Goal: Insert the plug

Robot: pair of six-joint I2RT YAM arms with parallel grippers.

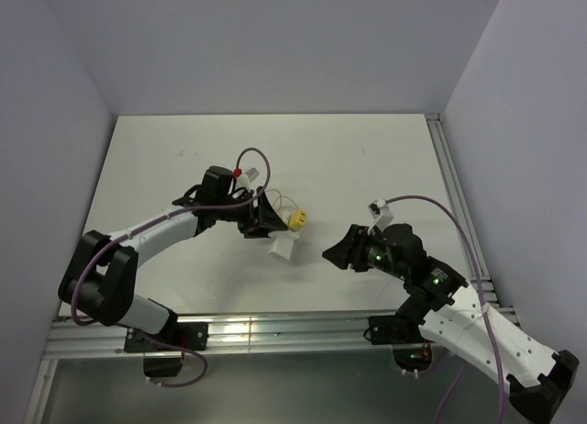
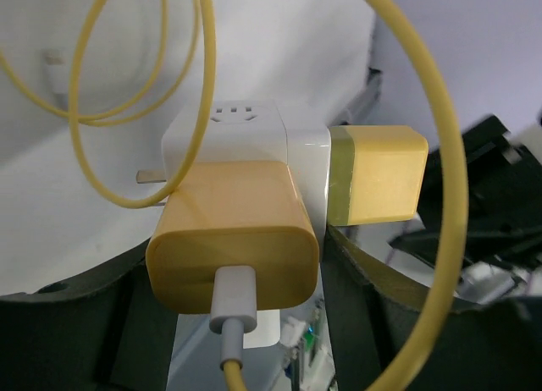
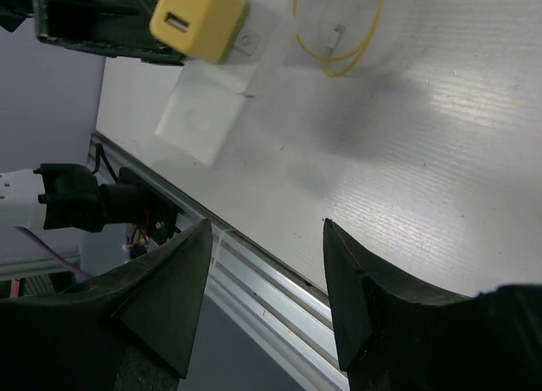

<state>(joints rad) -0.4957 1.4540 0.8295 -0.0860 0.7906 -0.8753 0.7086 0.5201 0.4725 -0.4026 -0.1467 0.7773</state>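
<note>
Wired yellow charger (image 2: pixel 233 239), clamped by the left gripper (image 1: pixel 269 219), carries a white adapter (image 2: pixel 246 129) bearing the plug (image 2: pixel 377 175). Right gripper (image 3: pixel 267 239) hangs open and empty; an off-axis push could jam the plug.

A white desk (image 1: pixel 367 167) is seen, boxed in by plain pale grey-lilac walls: a back wall (image 1: pixel 275 39) behind its far edge, a left wall (image 1: pixel 46 121) and a right wall (image 1: pixel 532 121) at its sides. An aluminium rail (image 1: pixel 275 330) is fitted along the desk's near edge, with a bright glare (image 1: pixel 229 328) caught on it. A second rail (image 1: pixel 454 195) is run along the desk's right edge. Grey floor (image 1: pixel 293 387) is visible below the near edge. Fine ribbing is shown on the desk top in the right wrist view.
</note>
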